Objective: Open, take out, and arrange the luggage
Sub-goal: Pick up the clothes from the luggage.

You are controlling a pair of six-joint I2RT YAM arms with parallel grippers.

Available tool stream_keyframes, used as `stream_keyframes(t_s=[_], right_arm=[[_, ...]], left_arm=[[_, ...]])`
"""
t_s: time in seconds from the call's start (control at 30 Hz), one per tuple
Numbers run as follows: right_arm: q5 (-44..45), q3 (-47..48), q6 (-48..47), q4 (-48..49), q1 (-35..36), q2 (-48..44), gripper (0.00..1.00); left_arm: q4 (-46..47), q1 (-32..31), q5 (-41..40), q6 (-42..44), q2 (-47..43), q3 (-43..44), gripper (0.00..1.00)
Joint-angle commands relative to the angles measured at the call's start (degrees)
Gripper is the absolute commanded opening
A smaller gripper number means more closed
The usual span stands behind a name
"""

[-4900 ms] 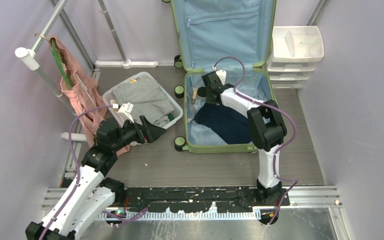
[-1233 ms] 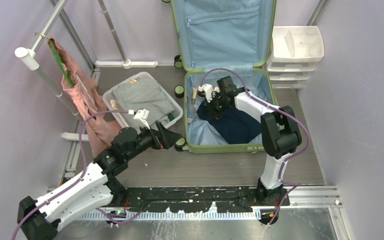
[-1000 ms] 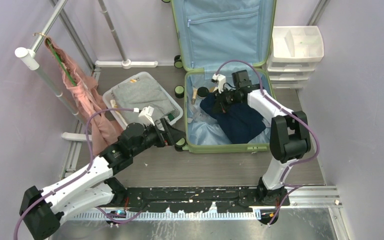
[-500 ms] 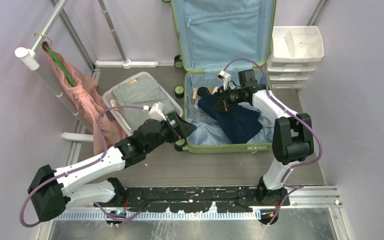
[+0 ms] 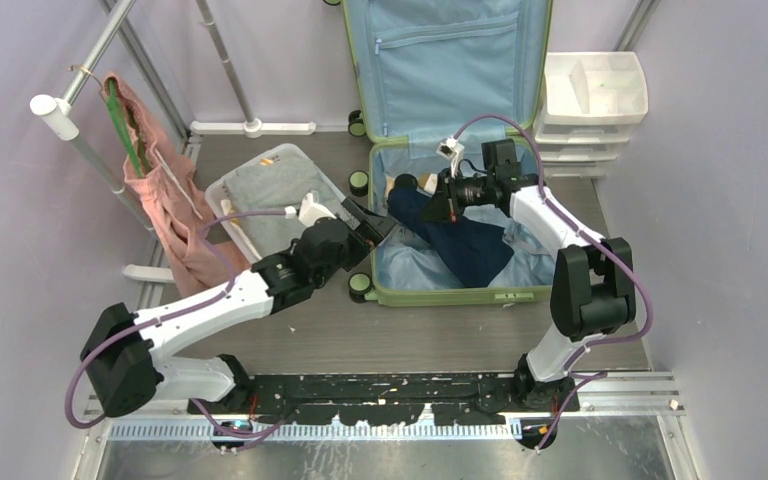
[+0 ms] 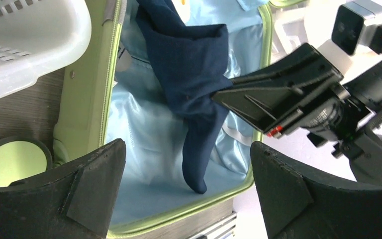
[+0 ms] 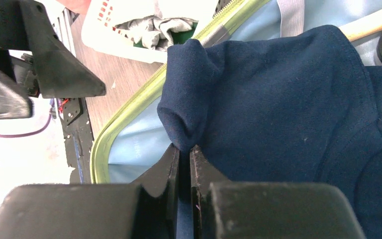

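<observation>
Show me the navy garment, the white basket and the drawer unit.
navy garment point(image 5: 470, 250): top view, on its middle, inside the suitcase.
white basket point(image 5: 216, 188): top view, on its left rim.
drawer unit point(image 5: 590, 130): top view, on its front wall.

A: Qty check pls. Cases?
B: 1 luggage point(image 5: 460, 80). Wheels point(image 5: 359, 183): 3 seen on its left side, top view.
A: Clothes?
B: 3 pcs: 1 navy garment point(image 5: 465, 245), 1 grey garment point(image 5: 280, 195), 1 pink garment point(image 5: 165, 215). Plus 1 green hanger point(image 5: 120, 120).
A: Containers?
B: 2: 1 white basket point(image 6: 35, 50), 1 drawer unit point(image 5: 595, 100). Can't tell no. of drawers.
A: Small stuff?
B: 2 in the case: 1 black round item point(image 5: 403, 183), 1 tan stick point(image 7: 373, 22). Too small to ID.
A: Robot?
B: 2 arms point(image 5: 200, 310), 2 grippers: left gripper point(image 6: 186, 164), right gripper point(image 7: 184, 152).
</observation>
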Motion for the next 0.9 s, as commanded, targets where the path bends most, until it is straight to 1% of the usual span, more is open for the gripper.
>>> stream_keyframes(t_s=[0.0, 0.2, 0.33, 0.43, 0.53, 0.6, 0.73, 0.87], right_arm=[[-4.18, -0.15, 0.63, 3.84, 0.74, -3.67, 0.01], [-4.28, -0.54, -2.02, 2.83, 2.15, -4.00, 0.01], [-4.16, -0.63, -5.42, 0.74, 3.00, -4.26, 0.01], [-4.52, -1.03, -6.62, 0.53, 3.35, -4.76, 0.01], [-4.73, -1.63, -8.28, 0.35, 3.78, -5.58, 0.01], [-4.80, -2.06, -9.19, 0.29, 4.08, -6.06, 0.01], [-4.18, -2.82, -11.00, 0.27, 4.82, -6.66, 0.01], [-3.46, -2.93, -13.54, -0.98, 5.40, -7.18, 0.01]], left_arm=[[-1.78, -0.28, -4.80, -7.13, 3.56, 4.79, 0.95], [-2.44, -0.28, -7.60, -10.16, 7.81, 9.02, 0.96], [-4.52, -0.28, -11.81, -13.19, 9.11, 10.06, 0.96], [-5.30, -0.28, -13.48, -14.57, 9.85, 10.55, 0.97], [-8.26, -0.20, -14.98, -17.60, 10.82, 11.68, 0.97], [-9.47, -0.11, -15.46, -19.17, 11.55, 12.28, 0.98], [-9.16, -0.02, -15.09, -19.70, 13.17, 13.53, 0.98], [-10.14, 0.04, -14.54, -21.03, 14.87, 14.95, 0.96]])
